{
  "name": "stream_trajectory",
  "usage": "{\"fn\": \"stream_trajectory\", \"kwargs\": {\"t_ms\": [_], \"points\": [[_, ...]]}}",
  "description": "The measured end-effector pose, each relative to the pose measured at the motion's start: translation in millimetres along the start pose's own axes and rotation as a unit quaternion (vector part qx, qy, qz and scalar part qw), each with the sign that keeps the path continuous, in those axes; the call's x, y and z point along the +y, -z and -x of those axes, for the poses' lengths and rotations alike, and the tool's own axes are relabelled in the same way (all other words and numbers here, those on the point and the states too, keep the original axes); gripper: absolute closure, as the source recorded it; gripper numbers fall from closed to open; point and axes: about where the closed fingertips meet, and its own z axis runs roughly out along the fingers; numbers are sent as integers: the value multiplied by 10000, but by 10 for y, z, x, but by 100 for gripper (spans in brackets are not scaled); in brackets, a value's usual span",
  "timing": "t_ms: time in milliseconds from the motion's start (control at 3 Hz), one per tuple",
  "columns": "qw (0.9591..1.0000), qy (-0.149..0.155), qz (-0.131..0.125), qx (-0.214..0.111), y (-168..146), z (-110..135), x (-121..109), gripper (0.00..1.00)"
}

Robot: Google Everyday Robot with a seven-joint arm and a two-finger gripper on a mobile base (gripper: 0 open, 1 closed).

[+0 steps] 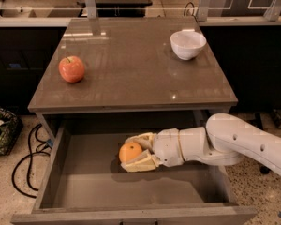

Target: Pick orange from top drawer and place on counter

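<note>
Camera view is looking down over the counter [131, 78] and into the open top drawer [84, 191] beneath its front edge. We are judging the pick to be the step in hand. The orange [130, 152] is held up in the drawer, under the middle of the counter's front edge. The gripper [127, 154] is reaching it from the right, on the end of the white arm [243, 142]. Its two fingers are standing only as far apart as the fruit is wide, one lying along the far side of the orange and the other cupping its near side. We are therefore reading it as closed on the orange and holding nothing else. The fruit is hanging clear of the drawer floor. Next we are expecting a further lift up and out past the front edge. After that comes a set-down on bare counter, away from the apple [71, 69] near the left edge and the bowl [188, 44] near the far right corner.
</note>
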Motion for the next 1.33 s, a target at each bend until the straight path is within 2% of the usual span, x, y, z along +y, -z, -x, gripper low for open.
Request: {"fn": "stream_trajectory", "kwargs": {"t_ms": [667, 1000, 1333], "points": [[9994, 232, -244, 78, 534, 643, 235, 100], [9989, 213, -394, 163, 707, 954, 187, 100], [9979, 150, -574, 245, 792, 1295, 44, 100]]}}
